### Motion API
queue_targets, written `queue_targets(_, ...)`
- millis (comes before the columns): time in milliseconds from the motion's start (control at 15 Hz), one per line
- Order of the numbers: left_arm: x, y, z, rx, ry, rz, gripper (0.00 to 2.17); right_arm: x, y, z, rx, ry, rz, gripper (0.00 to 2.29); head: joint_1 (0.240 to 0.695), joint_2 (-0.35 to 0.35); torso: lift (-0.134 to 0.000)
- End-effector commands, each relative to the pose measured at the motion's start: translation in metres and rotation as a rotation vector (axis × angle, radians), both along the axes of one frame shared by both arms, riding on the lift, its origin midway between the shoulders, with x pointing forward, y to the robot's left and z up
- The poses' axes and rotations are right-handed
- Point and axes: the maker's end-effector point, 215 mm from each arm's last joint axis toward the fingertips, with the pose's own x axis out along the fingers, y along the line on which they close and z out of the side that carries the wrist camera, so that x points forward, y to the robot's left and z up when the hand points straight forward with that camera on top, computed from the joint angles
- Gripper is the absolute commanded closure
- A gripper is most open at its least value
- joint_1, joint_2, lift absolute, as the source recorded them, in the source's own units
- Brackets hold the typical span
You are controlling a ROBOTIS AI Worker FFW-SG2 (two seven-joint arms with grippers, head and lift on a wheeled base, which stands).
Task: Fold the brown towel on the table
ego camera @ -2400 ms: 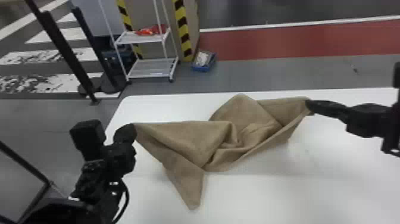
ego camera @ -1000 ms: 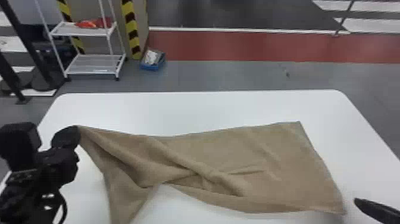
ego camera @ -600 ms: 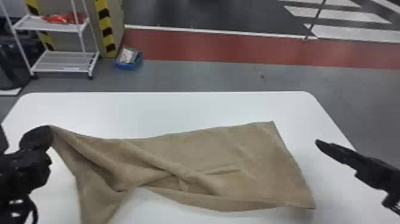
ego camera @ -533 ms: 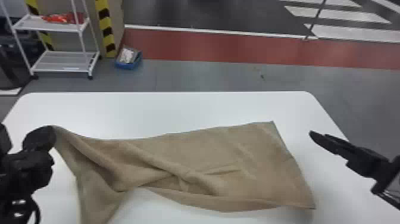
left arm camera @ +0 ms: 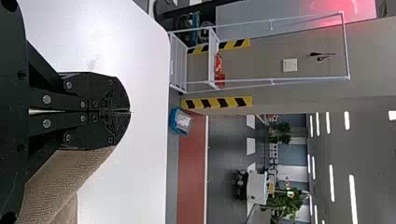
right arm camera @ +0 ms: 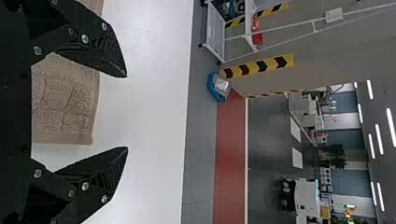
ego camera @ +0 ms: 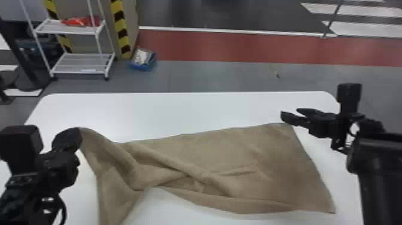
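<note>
The brown towel [ego camera: 239, 161] lies across the table, flat on the right, with slanting creases near its middle. Its left part rises to my left gripper [ego camera: 78, 136], which is shut on the far left corner; a flap hangs toward the near edge. In the left wrist view my left gripper [left arm camera: 130, 112] has its fingertips together, with towel [left arm camera: 65, 179] beside them. My right gripper [ego camera: 288, 113] is open by the towel's far right corner. In the right wrist view the fingers of my right gripper [right arm camera: 127, 112] stand wide apart, the towel corner [right arm camera: 65, 102] lying below and between them.
The white table [ego camera: 191, 110] has rounded far corners, with bare surface beyond the towel. On the floor past it stand a white shelf rack [ego camera: 80, 64] and a blue box [ego camera: 143, 61], both at the far left.
My right gripper let go of the towel's right end, moved off to the right, and is now back over the far right corner. The towel's right part spread out flat. The head view turned rightward.
</note>
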Motion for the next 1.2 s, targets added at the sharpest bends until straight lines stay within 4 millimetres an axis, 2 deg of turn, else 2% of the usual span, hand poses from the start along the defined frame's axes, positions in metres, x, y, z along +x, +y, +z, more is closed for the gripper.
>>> queue_targets(0, 0.0, 0.001, -0.001, 0.004, 0.002, 0.0, 1.74, 0.013, 0.019, -0.009, -0.052, 0.028, 0.03, 0.41, 0.695, -0.056, -0.124)
queue_targets(200, 0.0, 0.001, 0.0, 0.005, -0.001, -0.003, 1.74, 0.013, 0.022, -0.029, -0.082, 0.085, 0.034, 0.41, 0.695, -0.028, -0.124)
queue_targets(333, 0.0, 0.003, 0.001, 0.01, -0.002, -0.002, 1.74, 0.012, 0.011, -0.038, -0.082, 0.098, 0.021, 0.43, 0.695, -0.025, -0.124)
queue_targets(667, 0.002, 0.002, 0.002, 0.007, -0.006, -0.004, 1.74, 0.007, -0.01, -0.038, -0.048, 0.103, -0.002, 0.47, 0.695, -0.042, -0.124)
queue_targets(1133, 0.002, 0.001, 0.001, 0.004, -0.005, -0.004, 1.74, 0.001, -0.018, -0.051, -0.044, 0.129, -0.009, 0.48, 0.695, -0.064, -0.124)
